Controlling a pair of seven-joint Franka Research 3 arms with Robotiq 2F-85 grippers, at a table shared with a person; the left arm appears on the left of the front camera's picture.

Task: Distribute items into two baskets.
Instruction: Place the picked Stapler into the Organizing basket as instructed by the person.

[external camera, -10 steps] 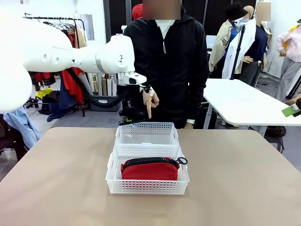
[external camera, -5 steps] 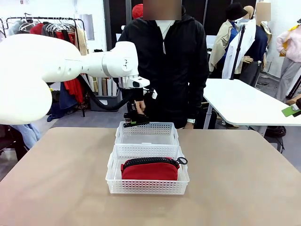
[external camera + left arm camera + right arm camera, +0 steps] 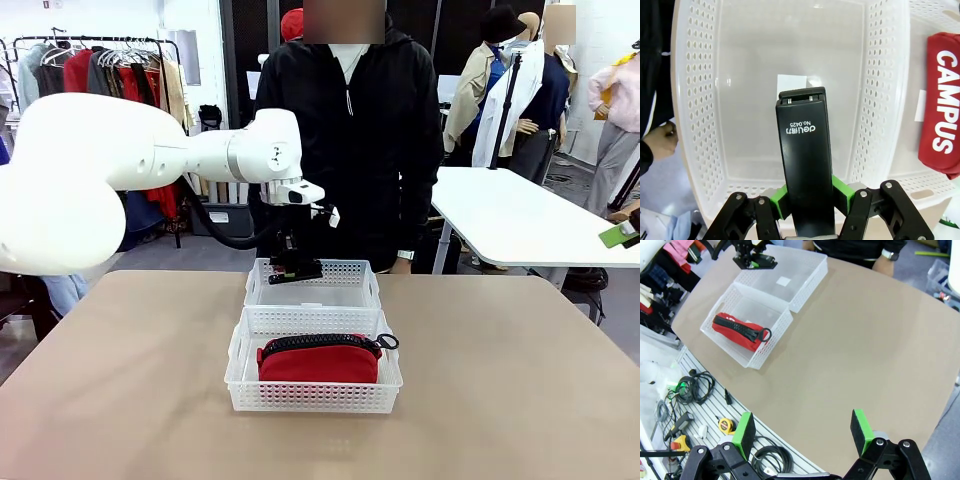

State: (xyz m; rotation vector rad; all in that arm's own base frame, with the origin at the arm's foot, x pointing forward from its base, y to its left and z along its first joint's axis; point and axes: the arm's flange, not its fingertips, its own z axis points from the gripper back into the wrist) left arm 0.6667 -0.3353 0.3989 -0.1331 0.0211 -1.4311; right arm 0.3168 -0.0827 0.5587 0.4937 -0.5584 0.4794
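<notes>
Red pouch (image 3: 318,362) lies in near basket (image 3: 243,385); left gripper (image 3: 808,200), clamping the black stapler (image 3: 804,150), hangs over empty far basket (image 3: 695,100); right gripper (image 3: 803,432) gapes wide.

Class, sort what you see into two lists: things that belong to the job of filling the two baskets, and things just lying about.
Belongs to the job:
- black stapler, clamped in the left gripper
- far basket, nothing in it
- near basket
- red pouch, in the near basket

Just lying about:
- tools and cables on the slatted rack beside the table
- white side table
</notes>
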